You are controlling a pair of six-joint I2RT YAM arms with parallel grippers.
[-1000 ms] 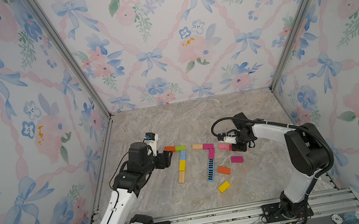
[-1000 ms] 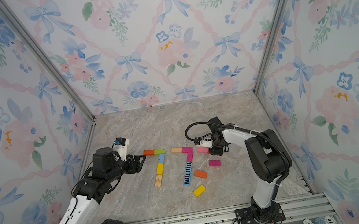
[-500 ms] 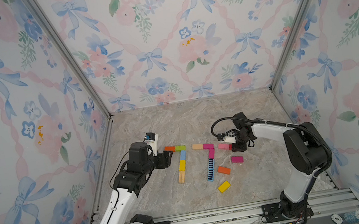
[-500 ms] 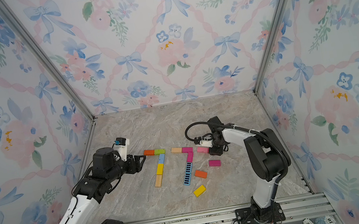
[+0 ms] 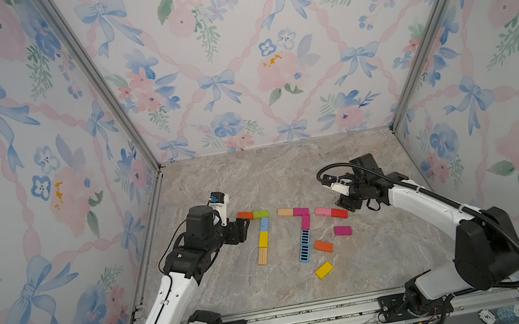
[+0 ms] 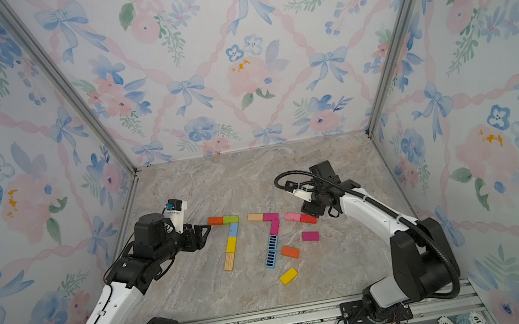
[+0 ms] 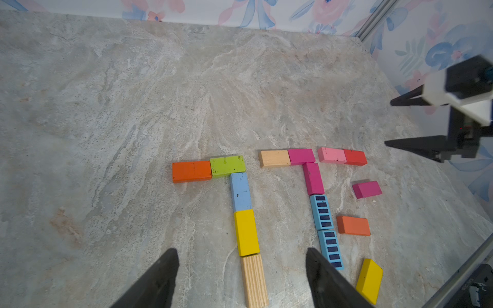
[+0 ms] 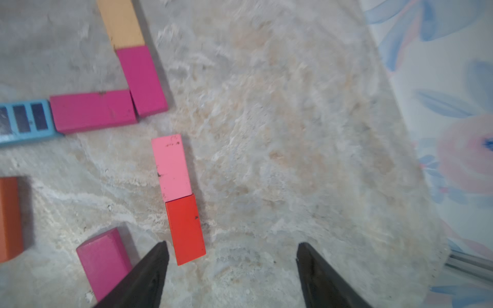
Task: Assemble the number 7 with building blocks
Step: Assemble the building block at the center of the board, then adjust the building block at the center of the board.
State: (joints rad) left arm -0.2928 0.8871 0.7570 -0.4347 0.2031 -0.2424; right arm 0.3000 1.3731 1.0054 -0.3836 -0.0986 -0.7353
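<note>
Building blocks lie flat on the marble floor. An orange (image 5: 245,215) and a green block top a stem of light blue, yellow (image 5: 263,239) and lined wood: a number 7. Beside it, tan (image 5: 285,212) and magenta blocks top a magenta and striped blue stem (image 5: 305,246). Further right, a pink block (image 8: 172,166) and a red block (image 8: 186,229) lie end to end. My right gripper (image 8: 232,243) is open just behind the red block, holding nothing. My left gripper (image 7: 241,252) is open and empty beside the orange block.
Loose blocks lie near the right stem: a magenta one (image 5: 342,230), an orange one (image 5: 324,246) and a yellow one (image 5: 324,270). Flowered walls with metal corner posts close in three sides, and a metal rail (image 5: 312,314) runs along the front.
My right gripper has opened and let go of the red block, which now lies on the floor against the pink one. The left arm has not moved.
</note>
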